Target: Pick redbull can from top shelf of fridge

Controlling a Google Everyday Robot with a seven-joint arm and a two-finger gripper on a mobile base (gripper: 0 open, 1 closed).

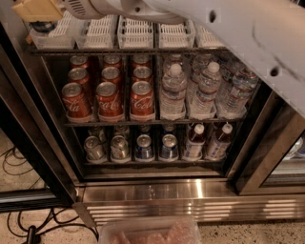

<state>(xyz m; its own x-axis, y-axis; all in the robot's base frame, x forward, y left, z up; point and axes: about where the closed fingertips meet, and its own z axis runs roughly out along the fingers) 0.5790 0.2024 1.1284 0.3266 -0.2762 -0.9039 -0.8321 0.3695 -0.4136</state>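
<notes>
The gripper [38, 9] hangs just above the clear tray [47, 43] on the fridge's [157, 190] top shelf [143, 49], its grasp impossible to tell, and the redbull can [42, 26], only partly showing, is just beneath it, so the reach looks done while whether lifting out has begun can't be told.

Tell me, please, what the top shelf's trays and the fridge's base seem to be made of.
White slotted trays: apparently moulded plastic, matte, with regular slots. Fridge base: likely stainless steel, shiny, with reflections and louvres. The gripper, top left above the clear tray, looks tan, maybe plastic.
</notes>
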